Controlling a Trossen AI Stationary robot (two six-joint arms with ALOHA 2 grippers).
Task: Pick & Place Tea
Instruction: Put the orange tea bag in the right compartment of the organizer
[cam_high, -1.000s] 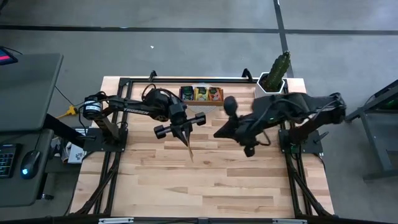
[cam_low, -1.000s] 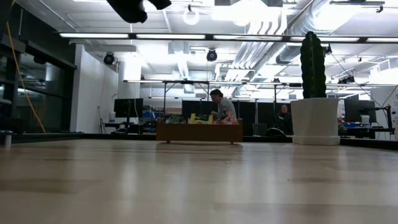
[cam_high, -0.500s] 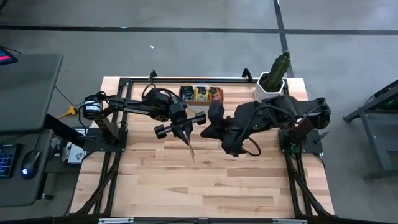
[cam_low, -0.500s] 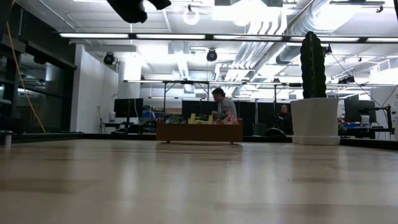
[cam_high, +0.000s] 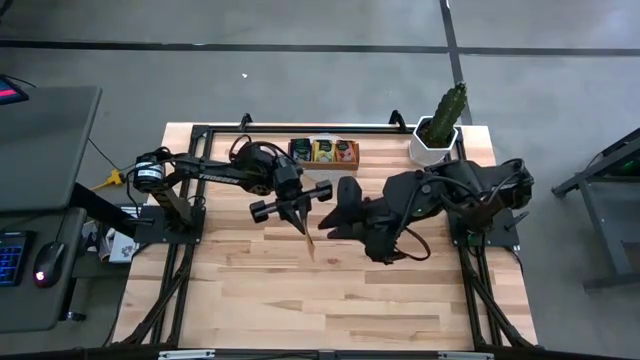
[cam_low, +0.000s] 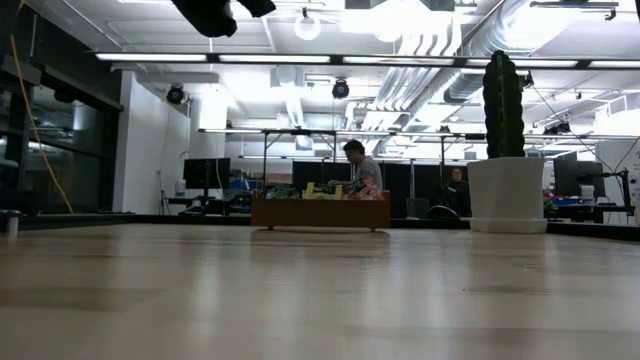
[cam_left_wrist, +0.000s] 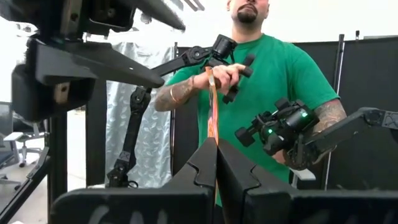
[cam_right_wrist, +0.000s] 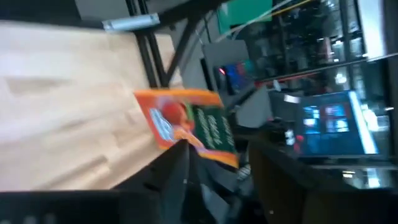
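Orange flat foil tea sachet (cam_right_wrist: 189, 126) with a printed label stands edge-on, clamped between the closed fingertips of the left gripper (cam_left_wrist: 216, 144) above the light wooden table (cam_high: 350, 290). The right gripper (cam_high: 325, 228) sits just beside it with its fingers (cam_right_wrist: 171, 171) spread apart, the sachet just off their tips.

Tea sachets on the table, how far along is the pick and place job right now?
Not done yet: the wooden tray at the table's far edge holds sachets. In hand: the left gripper is shut on an orange tea sachet above mid-table, and the right gripper is open right beside it, perhaps for a handover. Left: that sachet has not been set down anywhere.
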